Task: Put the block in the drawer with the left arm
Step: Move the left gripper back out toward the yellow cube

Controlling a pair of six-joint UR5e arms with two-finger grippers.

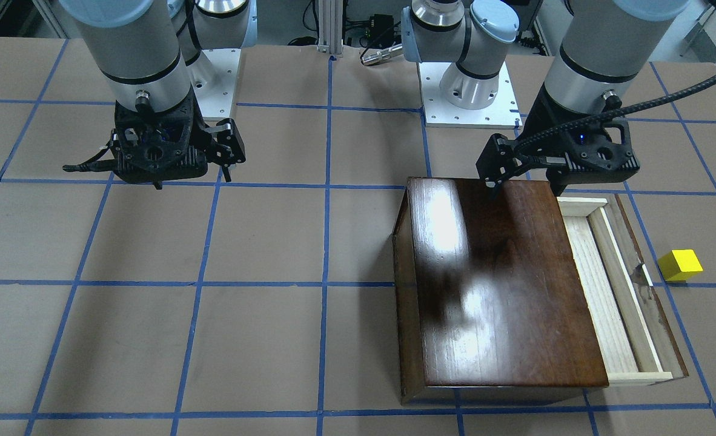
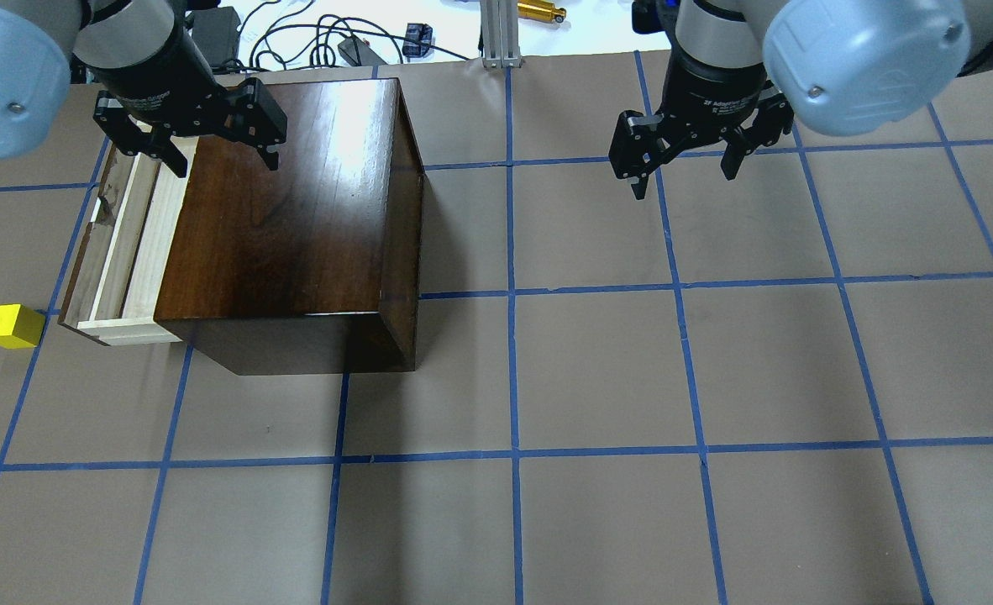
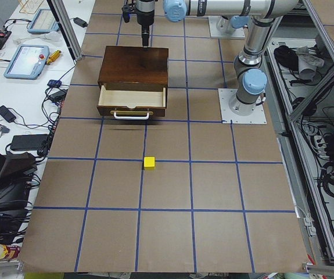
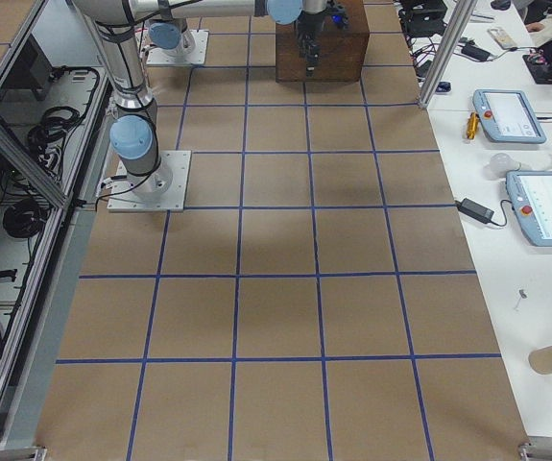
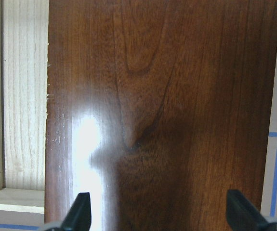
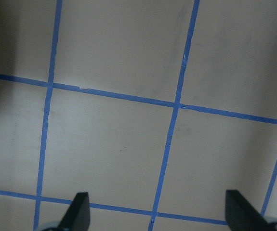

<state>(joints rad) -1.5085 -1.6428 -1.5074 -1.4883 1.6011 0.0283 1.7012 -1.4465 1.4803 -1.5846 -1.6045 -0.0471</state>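
Seen from overhead, a paper-covered table gridded with blue tape carries a glossy dark-brown wooden box toward its 10 o'clock area. The drawer is pulled out from the box's 9 o'clock side, and the part of its pale-wood tray that shows holds nothing, apparently left open so something can be dropped in from above. The left gripper hangs above the box lid near its 11 o'clock corner, jaws spread wide and holding nothing. That spread likely readies it to close around the block, which it has not yet reached. The right gripper, equally wide and holding nothing, hovers over the table at 1 o'clock, seemingly parked aside since the task belongs to the other arm. The block, a small yellow cube, rests on the table at 8 o'clock from the drawer, near its front panel but apart from it.
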